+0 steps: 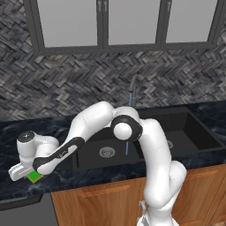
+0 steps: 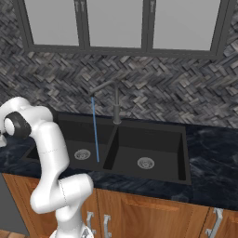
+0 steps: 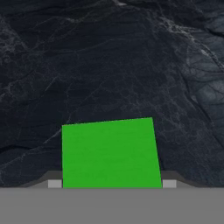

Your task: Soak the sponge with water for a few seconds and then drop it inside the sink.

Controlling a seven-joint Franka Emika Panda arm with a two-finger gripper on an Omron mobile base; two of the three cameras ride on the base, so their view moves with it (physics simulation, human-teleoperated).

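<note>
I judge the task at its first stage: nothing is soaked yet. The sink (image 1: 194,132), centre right of the left base view, holds no sponge, and the water (image 1: 128,128) runs into its left basin. The bench (image 1: 13,132) carries the sponge (image 1: 34,177) at lower left (well apart from the stream). The claw (image 1: 27,175) is pressed against the sponge's two sides, pinching it; lifting, soaking and dropping remain.

Even, shadowless, slightly soft rendering
</note>
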